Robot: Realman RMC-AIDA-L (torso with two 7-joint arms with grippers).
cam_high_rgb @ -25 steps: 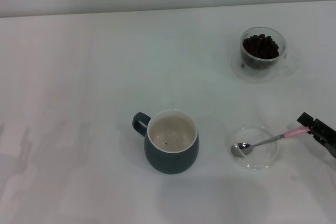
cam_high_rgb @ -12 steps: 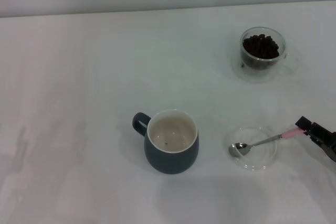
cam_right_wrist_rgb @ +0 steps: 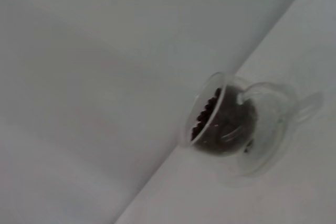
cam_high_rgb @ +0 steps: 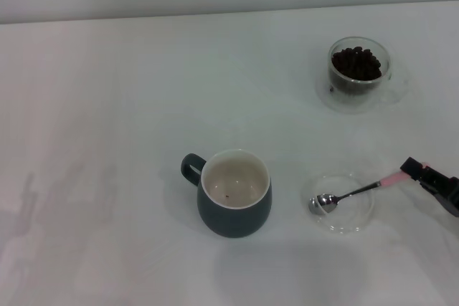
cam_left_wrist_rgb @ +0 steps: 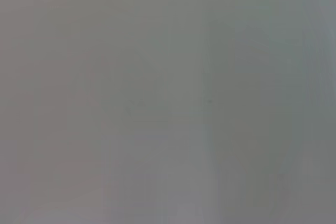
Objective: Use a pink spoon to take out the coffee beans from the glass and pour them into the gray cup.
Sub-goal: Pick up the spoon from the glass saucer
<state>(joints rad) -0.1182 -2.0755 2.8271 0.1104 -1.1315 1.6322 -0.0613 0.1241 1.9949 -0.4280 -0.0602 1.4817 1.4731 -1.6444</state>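
The pink spoon (cam_high_rgb: pixel 358 191) has its silver bowl resting in a flat clear dish (cam_high_rgb: pixel 356 218), with its pink handle pointing right. At the frame's right edge, my right gripper (cam_high_rgb: pixel 414 170) is shut on the end of that handle. The glass (cam_high_rgb: pixel 358 68) stands at the back right, holding coffee beans (cam_high_rgb: pixel 356 62). The right wrist view also has the glass (cam_right_wrist_rgb: pixel 239 129) and the coffee beans (cam_right_wrist_rgb: pixel 210 114). Left of the dish stands the gray cup (cam_high_rgb: pixel 233 216), cream inside, its handle pointing left. The left gripper is out of view.
A white table (cam_high_rgb: pixel 107 141) carries everything, and its far edge meets a pale wall at the top of the head view. The left wrist view gives only a blank grey surface.
The right gripper has shifted slightly left with the spoon handle. The spoon bowl and the clear dish under it have slid a little left toward the gray cup.
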